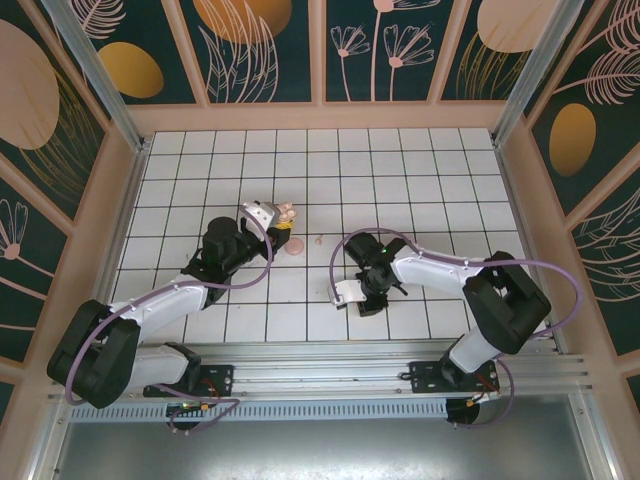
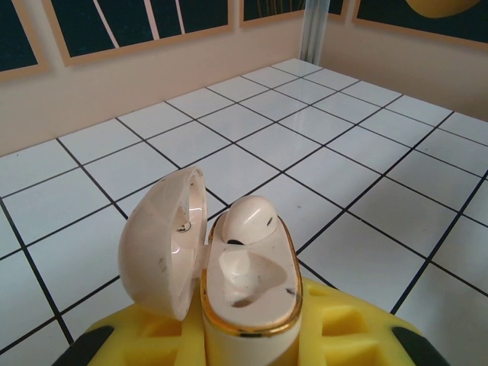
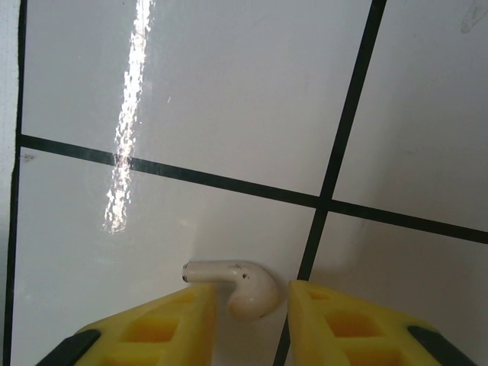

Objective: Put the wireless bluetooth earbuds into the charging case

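My left gripper (image 2: 252, 343) was clamped on the charging case (image 2: 252, 297), held left of centre. Its lid was open, one earbud (image 2: 248, 217) was seated in the far socket, and the near socket faced up, I judged for loading. My right gripper (image 3: 253, 313) stood with jaws apart astride the second earbud (image 3: 229, 273), which lay on the glossy white tiled table (image 3: 191, 91). Dark floral panels (image 1: 260, 50) walled the room.
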`<act>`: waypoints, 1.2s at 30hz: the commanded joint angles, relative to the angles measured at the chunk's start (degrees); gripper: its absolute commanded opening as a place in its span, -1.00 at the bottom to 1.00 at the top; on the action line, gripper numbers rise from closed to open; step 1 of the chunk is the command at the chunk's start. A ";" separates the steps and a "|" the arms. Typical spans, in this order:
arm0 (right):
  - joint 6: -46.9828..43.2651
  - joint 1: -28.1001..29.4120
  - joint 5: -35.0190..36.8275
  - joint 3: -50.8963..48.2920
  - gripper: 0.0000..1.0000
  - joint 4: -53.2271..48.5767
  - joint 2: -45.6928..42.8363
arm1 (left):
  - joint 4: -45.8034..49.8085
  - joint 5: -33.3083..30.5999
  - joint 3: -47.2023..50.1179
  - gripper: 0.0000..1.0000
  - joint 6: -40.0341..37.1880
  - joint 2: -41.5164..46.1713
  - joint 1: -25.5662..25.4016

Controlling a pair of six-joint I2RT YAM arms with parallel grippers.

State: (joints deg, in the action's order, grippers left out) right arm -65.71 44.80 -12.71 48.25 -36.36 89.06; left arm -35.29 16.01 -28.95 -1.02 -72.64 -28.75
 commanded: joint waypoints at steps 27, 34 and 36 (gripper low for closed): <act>97.67 -1.64 1.39 8.04 -0.14 -6.51 -2.23 | 0.18 0.77 -1.33 -0.64 -0.13 1.11 -0.16; 103.38 -1.85 0.05 4.32 -0.23 -7.92 -0.10 | 0.04 1.04 -1.37 -0.65 0.13 1.10 -0.15; 104.27 -1.90 -1.06 3.24 -0.23 -6.97 0.08 | 0.04 0.95 -1.33 -0.64 0.14 1.19 -0.14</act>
State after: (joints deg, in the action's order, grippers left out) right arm 33.91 43.18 -12.51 52.69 -42.15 88.55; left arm -35.24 16.05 -28.95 -0.99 -72.47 -28.75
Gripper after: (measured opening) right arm 0.386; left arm 0.213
